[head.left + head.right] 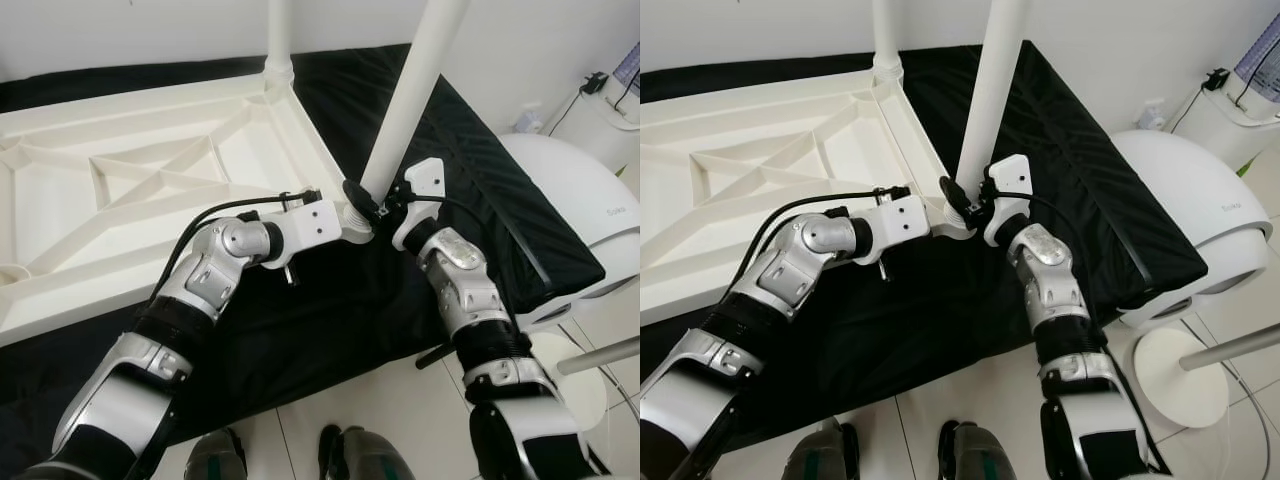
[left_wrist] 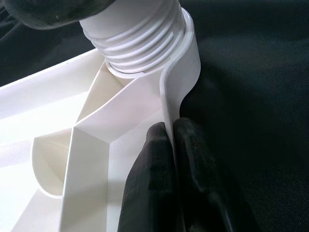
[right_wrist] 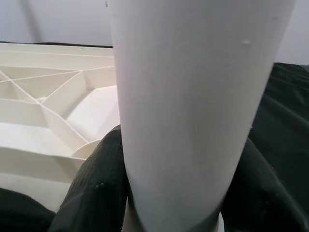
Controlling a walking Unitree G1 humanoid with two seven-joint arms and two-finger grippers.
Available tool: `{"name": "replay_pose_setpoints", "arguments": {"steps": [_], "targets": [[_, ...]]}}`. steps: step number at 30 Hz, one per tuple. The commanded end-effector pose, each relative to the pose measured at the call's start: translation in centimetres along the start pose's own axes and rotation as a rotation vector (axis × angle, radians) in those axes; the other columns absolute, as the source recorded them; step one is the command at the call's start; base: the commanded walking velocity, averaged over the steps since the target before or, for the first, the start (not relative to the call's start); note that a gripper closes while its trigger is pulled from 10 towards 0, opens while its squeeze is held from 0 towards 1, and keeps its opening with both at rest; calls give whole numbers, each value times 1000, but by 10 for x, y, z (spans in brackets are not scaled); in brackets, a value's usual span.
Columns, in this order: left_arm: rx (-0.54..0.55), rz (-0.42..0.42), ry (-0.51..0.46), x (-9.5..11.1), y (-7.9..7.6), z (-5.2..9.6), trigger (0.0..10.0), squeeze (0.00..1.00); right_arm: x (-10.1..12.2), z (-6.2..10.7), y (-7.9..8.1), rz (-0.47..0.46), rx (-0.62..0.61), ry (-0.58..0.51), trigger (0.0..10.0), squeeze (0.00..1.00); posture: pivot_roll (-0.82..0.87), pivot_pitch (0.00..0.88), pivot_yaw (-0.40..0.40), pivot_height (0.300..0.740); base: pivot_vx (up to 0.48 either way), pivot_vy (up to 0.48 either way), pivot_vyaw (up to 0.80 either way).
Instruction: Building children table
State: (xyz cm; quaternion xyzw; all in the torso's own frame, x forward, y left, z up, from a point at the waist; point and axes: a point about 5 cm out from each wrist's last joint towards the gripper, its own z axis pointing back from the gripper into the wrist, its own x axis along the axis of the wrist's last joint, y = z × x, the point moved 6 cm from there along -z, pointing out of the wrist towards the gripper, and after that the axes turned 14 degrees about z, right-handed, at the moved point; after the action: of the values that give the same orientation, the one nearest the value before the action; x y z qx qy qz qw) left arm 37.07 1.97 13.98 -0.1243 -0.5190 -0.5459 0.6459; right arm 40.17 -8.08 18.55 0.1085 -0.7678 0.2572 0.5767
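Both arms reach forward over a black sheet [image 1: 330, 320]: the left gripper [image 2: 171, 140] pinches the upturned tabletop's [image 1: 120, 190] corner rim, while the right gripper [image 1: 375, 205] clasps the leg [image 1: 410, 100] just above its threaded end.

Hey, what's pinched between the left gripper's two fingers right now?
The thin white side wall of the tabletop, just below the threaded end of the leg. The left wrist view shows the left gripper shut on it.
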Motion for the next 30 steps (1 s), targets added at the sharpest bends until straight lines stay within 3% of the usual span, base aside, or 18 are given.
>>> {"name": "replay_pose_setpoints", "arguments": {"steps": [1, 9, 10, 15, 17, 22, 26, 30], "targets": [[-22, -25, 15, -5, -12, -4, 10000, 0, 0, -1, 2, -37, -34, 7, 10000, 0, 19, 115, -54, 740, 0, 0, 0], [-25, -27, 14, -4, -13, -4, 10000, 0, 6, -3, 10, -64, -163, 9, 10000, 0, 22, 112, -57, 740, 0, 0, 0], [-29, -28, 14, -5, -14, -4, 10000, 0, 5, -4, 8, -68, -263, 42, 10000, 0, 24, 110, -58, 740, 0, 0, 0], [-32, -29, 14, -5, -15, -4, 10000, 0, 2, -2, 4, -57, -351, 78, 10000, 0, 25, 108, -57, 740, 0, 0, 0], [-34, -30, 13, -5, -16, -4, 10000, 0, 0, 1, 0, -48, -467, 122, 10000, 0, 28, 103, -60, 740, 0, 0, 0], [-39, -31, 12, -5, -18, -5, 10000, 0, 2, 4, -5, -38, -583, 141, 10000, 0, 30, 102, -61, 740, 0, 0, 0], [-41, -31, 9, -4, -20, -5, 10000, 0, 10, 7, 0, -35, -647, 135, 10000, 0, 34, 97, -68, 740, 0, 0, 0], [-41, -32, 8, -4, -20, -5, 10000, 0, 8, 6, 8, -43, -623, 141, 10000, 0, 34, 92, -68, 740, 0, 0, 0]]}}
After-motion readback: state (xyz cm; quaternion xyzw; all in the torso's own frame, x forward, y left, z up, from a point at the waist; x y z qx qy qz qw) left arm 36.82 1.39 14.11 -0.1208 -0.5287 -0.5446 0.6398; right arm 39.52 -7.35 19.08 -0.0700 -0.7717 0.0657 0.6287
